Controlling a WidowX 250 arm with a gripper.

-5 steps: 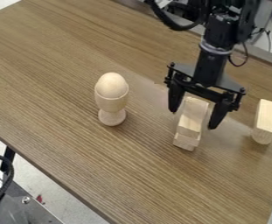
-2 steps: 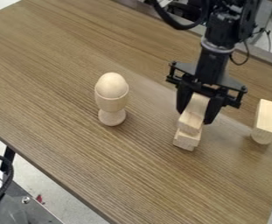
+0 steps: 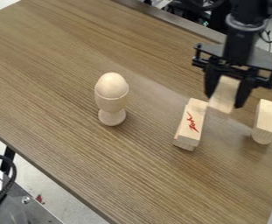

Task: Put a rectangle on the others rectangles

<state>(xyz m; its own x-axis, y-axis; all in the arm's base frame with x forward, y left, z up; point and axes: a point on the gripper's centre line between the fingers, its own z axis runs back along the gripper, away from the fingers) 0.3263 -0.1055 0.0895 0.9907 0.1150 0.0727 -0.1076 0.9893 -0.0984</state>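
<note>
On table (image 3: 74,144): egg (image 3: 111,84) in cup (image 3: 111,106), left; stacked blocks (image 3: 191,124), right of cup; single block (image 3: 267,120), right of stack.

A wood-grain table (image 3: 56,109) stands over pale floor (image 3: 66,206).

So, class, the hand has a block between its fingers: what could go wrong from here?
The held block juts out from the hand, so it might swivel or catch the stack on the way over. The stack is already uneven, so another block could tip it. The lone block is close by, and a low swing might knock it.
</note>
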